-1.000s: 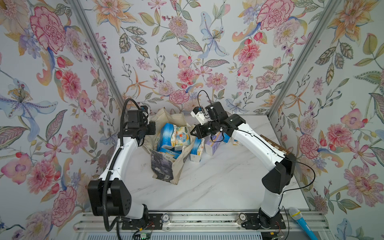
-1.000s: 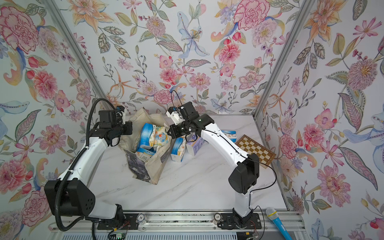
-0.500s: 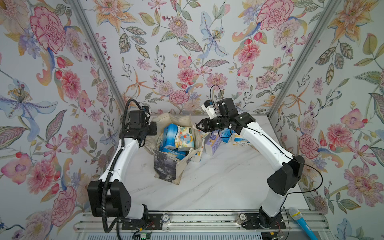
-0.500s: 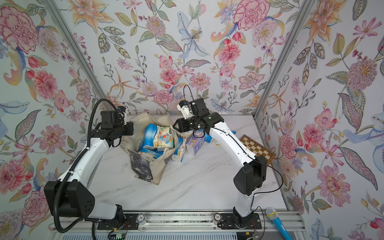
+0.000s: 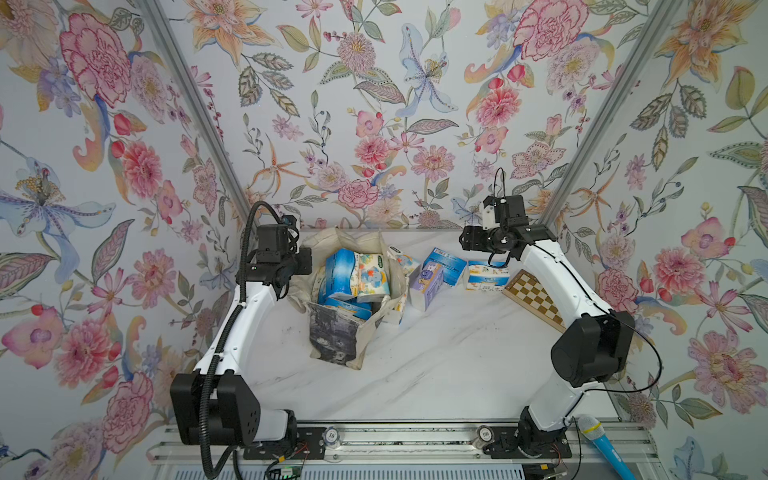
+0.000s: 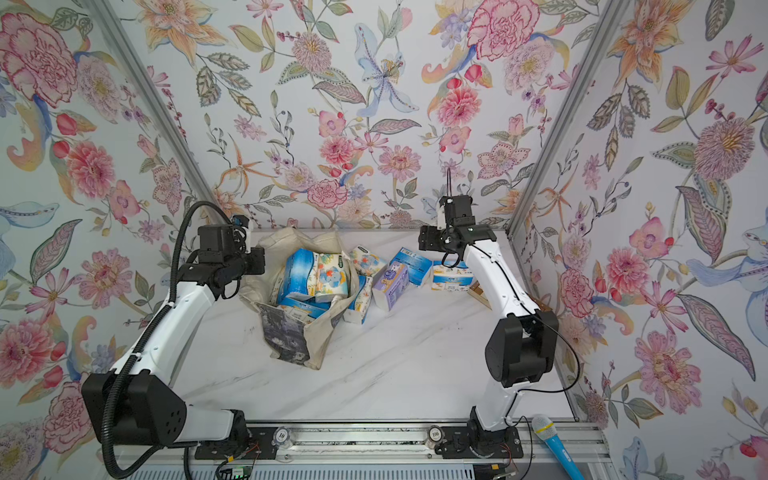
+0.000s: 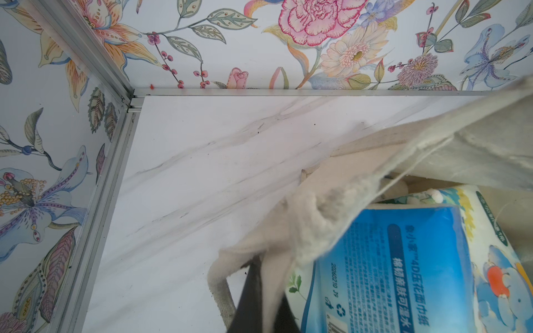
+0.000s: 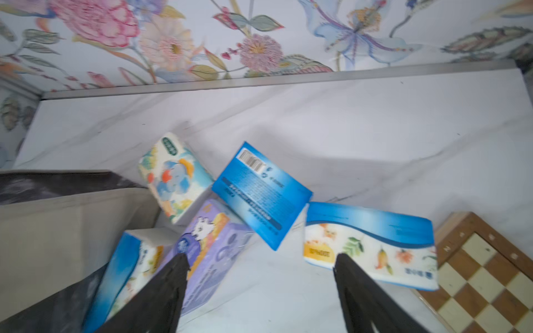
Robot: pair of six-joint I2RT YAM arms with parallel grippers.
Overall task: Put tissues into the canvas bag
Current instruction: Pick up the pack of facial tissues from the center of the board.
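The canvas bag (image 5: 356,240) (image 6: 291,240) lies open at the table's back left, with several tissues (image 5: 353,274) (image 6: 316,275) inside. My left gripper (image 5: 302,265) (image 7: 266,302) is shut on the bag's (image 7: 311,225) left rim cloth. More tissues lie loose to the right of the bag: a lavender pack (image 5: 428,283) (image 8: 213,248), a blue pack (image 5: 449,259) (image 8: 261,196) and a blue-and-white pack (image 5: 488,276) (image 8: 369,245). Another pack (image 8: 174,176) leans on the bag. My right gripper (image 5: 467,242) (image 8: 261,259) hovers open above these packs, holding nothing.
A wooden chessboard (image 5: 536,300) (image 8: 484,276) lies at the right wall beside the blue-and-white pack. A blue microphone (image 5: 598,441) rests on the front rail. Flowered walls close in the back and both sides.
My right gripper has moved away from the bag's right side toward the back right and has opened. The bag's mouth has shifted a little. The left arm holds its grip.
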